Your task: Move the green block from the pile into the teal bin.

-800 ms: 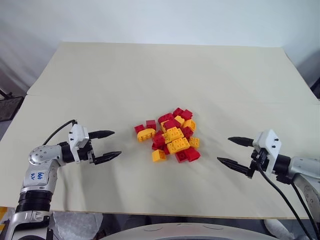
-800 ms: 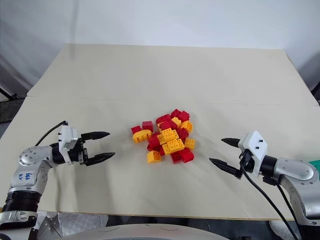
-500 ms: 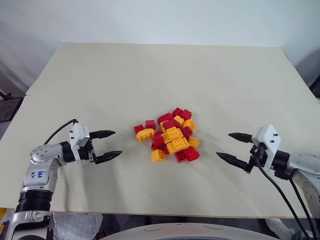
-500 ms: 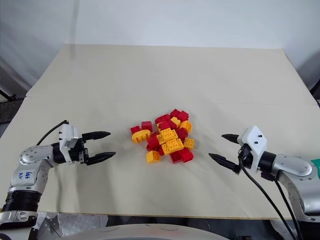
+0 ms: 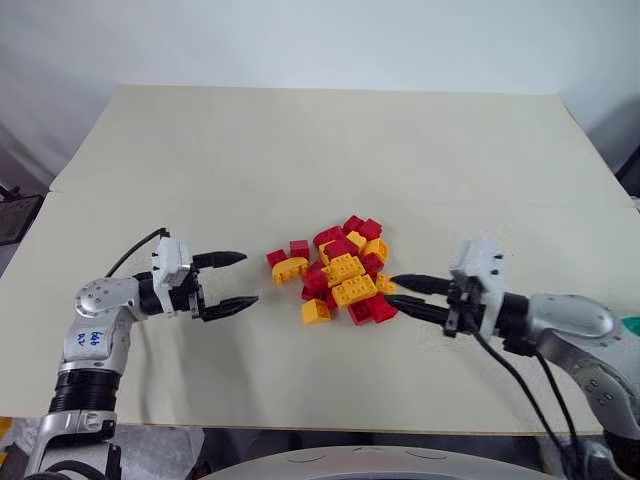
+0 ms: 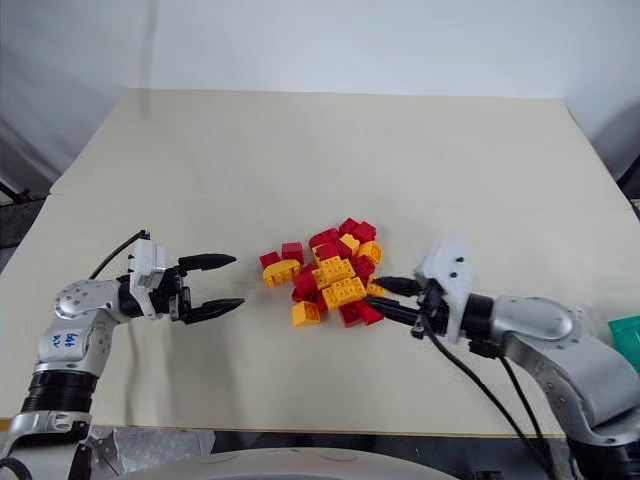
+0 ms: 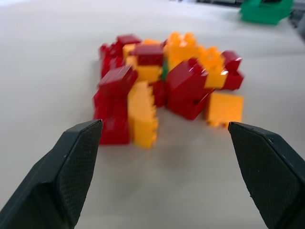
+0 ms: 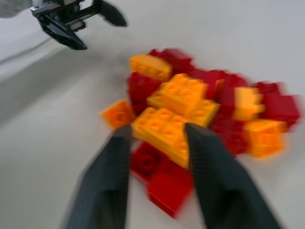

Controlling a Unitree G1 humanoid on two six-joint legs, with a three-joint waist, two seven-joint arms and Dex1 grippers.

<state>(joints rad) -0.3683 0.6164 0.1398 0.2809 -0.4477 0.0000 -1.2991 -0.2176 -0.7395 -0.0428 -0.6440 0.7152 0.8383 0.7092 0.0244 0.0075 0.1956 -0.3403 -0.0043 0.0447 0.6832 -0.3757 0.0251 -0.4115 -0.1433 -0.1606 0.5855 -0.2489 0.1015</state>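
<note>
The pile (image 5: 342, 270) of red and yellow bricks lies mid-table. The green block is buried in it; in the left wrist view a thin green sliver (image 7: 165, 70) shows between a yellow and a red brick. My right gripper (image 5: 395, 293) reaches in level from the right. Its fingertips are at the pile's right edge beside a red brick (image 8: 167, 186), a narrow gap apart with nothing gripped. My left gripper (image 5: 240, 280) stands wide open a short way left of the pile, pointing at it. A corner of the teal bin (image 6: 627, 338) shows at the far right.
The beige table (image 5: 330, 150) stretches bare behind the pile. Its front edge runs close below both arms. Black cables hang from each wrist. The right wrist view shows the left gripper (image 8: 76, 21) beyond the pile.
My right gripper has swung left from open table to the pile's right edge, and its fingers have narrowed. The left gripper has edged a little toward the pile.
</note>
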